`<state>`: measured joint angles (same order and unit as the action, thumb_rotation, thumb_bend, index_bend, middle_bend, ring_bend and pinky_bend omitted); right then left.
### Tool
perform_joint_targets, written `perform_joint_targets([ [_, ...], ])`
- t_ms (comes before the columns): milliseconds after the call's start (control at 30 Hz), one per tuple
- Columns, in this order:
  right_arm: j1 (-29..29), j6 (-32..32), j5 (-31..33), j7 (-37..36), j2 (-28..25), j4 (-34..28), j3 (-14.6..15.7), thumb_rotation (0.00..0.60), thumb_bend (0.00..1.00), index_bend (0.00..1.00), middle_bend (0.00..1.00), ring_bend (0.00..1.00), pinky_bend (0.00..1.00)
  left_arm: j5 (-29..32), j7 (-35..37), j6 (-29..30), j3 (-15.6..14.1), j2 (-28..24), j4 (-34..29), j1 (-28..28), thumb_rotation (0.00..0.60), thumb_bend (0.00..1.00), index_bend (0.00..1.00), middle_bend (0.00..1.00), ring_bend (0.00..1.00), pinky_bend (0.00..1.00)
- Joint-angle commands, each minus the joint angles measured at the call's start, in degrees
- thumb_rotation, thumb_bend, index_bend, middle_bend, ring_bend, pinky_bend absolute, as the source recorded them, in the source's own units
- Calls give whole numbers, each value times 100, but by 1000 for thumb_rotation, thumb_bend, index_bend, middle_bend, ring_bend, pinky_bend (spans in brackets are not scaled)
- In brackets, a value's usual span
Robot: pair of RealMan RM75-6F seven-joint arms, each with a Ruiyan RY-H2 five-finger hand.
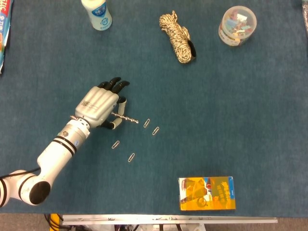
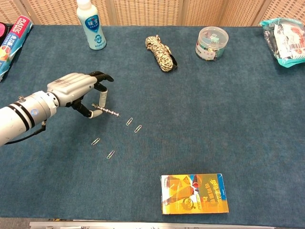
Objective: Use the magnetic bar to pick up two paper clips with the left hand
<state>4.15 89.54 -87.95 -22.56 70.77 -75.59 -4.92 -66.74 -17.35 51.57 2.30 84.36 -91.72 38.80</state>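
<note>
Left hand (image 1: pixel 100 107) fingers curled, gripping the magnetic bar (image 1: pixel 127 119); bar tip just left of the nearest paper clip (image 1: pixel 147 122), second clip (image 1: pixel 156 130) beside it.

magnetic bar (image 1: pixel 126 118) left of paper clips (image 1: pixel 151 126)

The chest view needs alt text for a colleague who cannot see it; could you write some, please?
The left hand holds a thin metal magnetic bar pointing at four loose silver paper clips on the blue felt table.
</note>
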Motion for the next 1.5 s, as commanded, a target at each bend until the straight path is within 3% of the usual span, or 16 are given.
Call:
perform_joint_targets([
  [33, -11, 8, -21, -27, -12, -8, 16, 600, 98, 404, 304, 206, 303, 6, -22, -2, -13, 28, -1, 0, 600, 345, 564, 117, 45, 163],
  [1500, -145, 69, -77, -526, -70, 82, 92, 600, 97, 404, 303, 206, 303, 276, 136, -516, 54, 622, 629, 298, 600, 345, 565, 117, 51, 163],
])
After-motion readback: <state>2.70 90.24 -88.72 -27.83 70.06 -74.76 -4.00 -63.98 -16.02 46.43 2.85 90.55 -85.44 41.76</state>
